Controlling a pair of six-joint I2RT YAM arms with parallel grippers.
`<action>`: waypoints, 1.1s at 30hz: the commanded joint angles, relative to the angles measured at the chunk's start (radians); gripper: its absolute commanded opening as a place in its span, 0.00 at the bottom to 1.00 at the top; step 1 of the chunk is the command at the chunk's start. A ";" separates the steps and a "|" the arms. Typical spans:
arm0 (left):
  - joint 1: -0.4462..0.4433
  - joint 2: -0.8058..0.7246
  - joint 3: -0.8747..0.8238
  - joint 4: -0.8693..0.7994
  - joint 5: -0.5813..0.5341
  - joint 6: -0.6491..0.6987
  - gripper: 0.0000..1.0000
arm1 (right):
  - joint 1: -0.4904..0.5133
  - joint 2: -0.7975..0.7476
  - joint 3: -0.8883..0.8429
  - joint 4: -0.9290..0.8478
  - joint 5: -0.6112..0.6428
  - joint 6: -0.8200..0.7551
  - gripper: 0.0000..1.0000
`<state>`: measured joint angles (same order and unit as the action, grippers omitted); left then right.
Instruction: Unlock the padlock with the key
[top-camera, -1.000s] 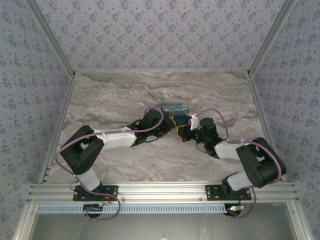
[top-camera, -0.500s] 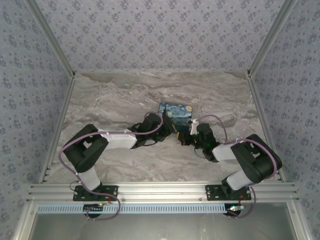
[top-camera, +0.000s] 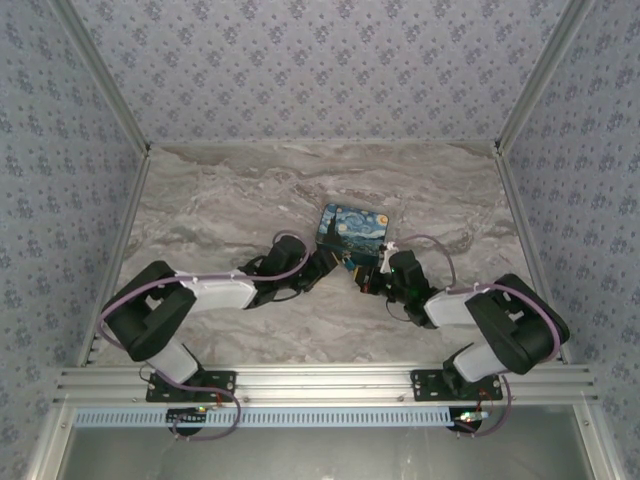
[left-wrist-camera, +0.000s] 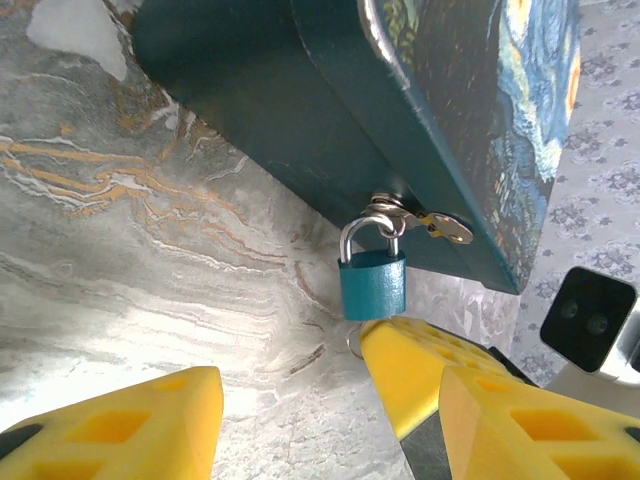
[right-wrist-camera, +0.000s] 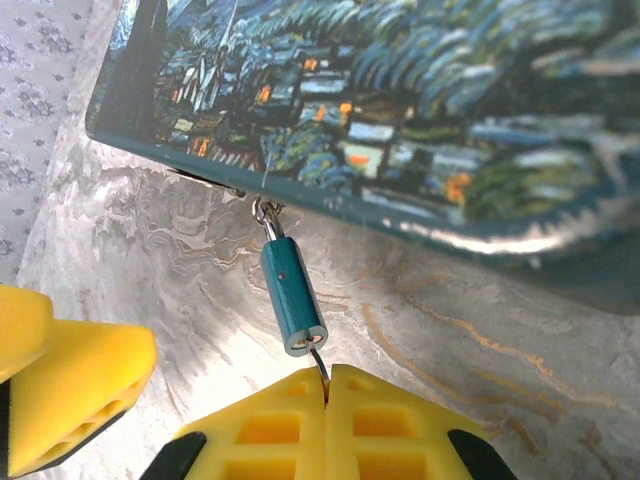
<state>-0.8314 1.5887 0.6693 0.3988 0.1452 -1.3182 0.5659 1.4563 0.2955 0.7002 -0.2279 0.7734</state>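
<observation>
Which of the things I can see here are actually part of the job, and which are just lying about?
In the job: padlock; key, pinched in the right tool; painted box that the padlock hangs from.
Just there: marble table; patterned walls; left tool, open, holding nothing.

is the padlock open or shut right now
Shut: both legs of the shackle appear seated in the padlock body, which hangs from the clasp of the box, with the key in its base.

Teal padlock (left-wrist-camera: 373, 285) on clasp (left-wrist-camera: 395, 206) (key (right-wrist-camera: 317, 362) in underside)
</observation>
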 joint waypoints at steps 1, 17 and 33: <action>0.004 -0.008 -0.007 0.102 0.015 0.007 0.59 | 0.007 -0.040 -0.024 -0.047 0.029 0.107 0.00; -0.044 0.152 0.031 0.275 0.043 -0.091 0.50 | 0.004 -0.067 0.003 -0.114 -0.015 0.244 0.00; -0.060 0.306 0.078 0.454 0.081 -0.155 0.40 | -0.004 -0.066 0.013 -0.103 -0.027 0.270 0.00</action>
<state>-0.8837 1.8671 0.7292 0.7765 0.1986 -1.4498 0.5671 1.3987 0.2871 0.6231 -0.2466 1.0180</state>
